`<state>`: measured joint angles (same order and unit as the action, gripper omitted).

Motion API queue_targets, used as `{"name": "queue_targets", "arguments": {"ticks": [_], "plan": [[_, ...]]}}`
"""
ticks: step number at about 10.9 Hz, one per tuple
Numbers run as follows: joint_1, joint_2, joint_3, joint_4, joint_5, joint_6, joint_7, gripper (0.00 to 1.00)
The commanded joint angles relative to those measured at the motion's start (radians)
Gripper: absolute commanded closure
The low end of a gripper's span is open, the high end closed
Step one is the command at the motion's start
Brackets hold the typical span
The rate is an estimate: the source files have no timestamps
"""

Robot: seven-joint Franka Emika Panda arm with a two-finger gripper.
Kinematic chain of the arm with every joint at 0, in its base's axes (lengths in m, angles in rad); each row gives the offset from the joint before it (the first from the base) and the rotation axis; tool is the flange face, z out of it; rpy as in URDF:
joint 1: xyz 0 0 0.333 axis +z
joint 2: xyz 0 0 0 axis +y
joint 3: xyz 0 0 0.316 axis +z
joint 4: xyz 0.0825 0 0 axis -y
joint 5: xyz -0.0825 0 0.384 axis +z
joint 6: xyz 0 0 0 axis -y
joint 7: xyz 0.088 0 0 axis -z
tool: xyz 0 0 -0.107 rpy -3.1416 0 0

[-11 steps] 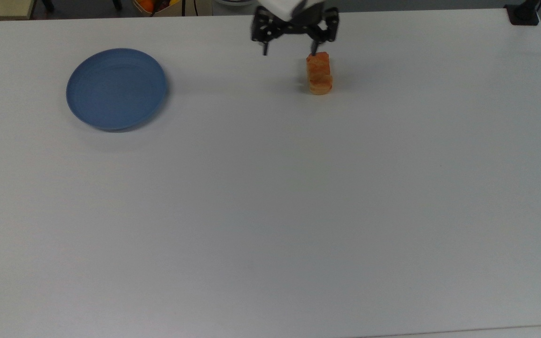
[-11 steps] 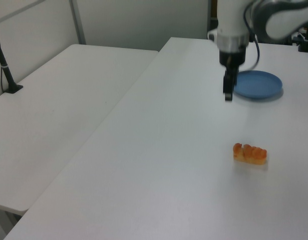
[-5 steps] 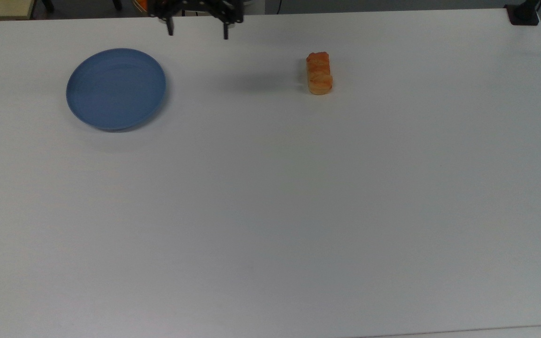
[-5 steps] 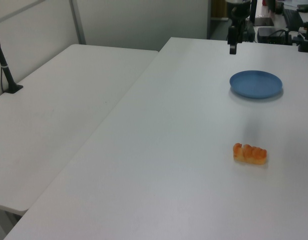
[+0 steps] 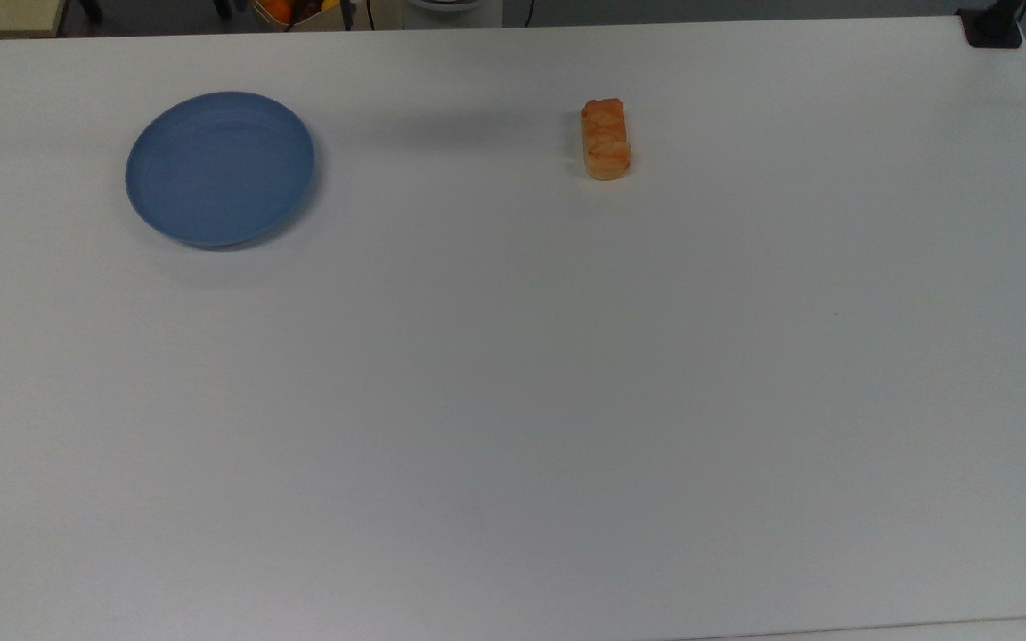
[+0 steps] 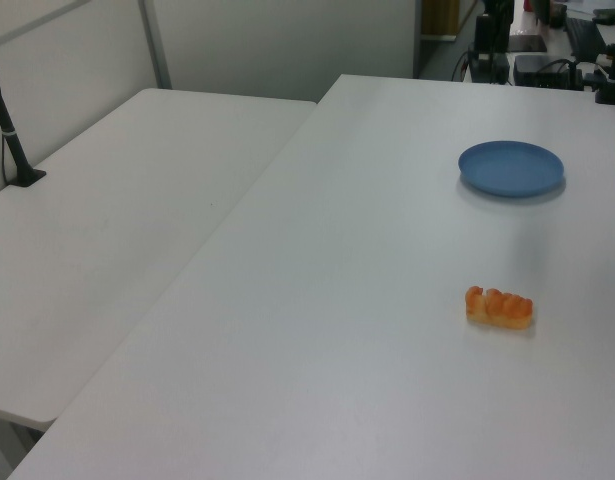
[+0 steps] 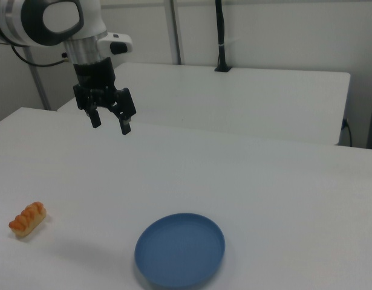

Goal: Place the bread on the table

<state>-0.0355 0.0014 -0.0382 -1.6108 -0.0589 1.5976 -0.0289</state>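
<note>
The black two-finger pincer is seen spread apart and holding nothing, raised well above the large plain white worktop. The small golden-orange ridged bread is laid on that worktop, well apart from the round blue plate.

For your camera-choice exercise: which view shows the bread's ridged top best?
The top view: the bread is seen from above, ridges clear, lying on the table. The left view shows its side; the right view shows it near the right view's left edge.
</note>
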Motion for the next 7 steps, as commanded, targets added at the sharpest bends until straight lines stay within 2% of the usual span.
{"name": "queue_targets", "arguments": {"ticks": [1,7], "plan": [[-0.024,-0.012,0.000,0.011,0.021,-0.065,-0.060,0.00],[-0.026,-0.011,-0.002,0.026,0.019,-0.070,-0.059,0.00]]}}
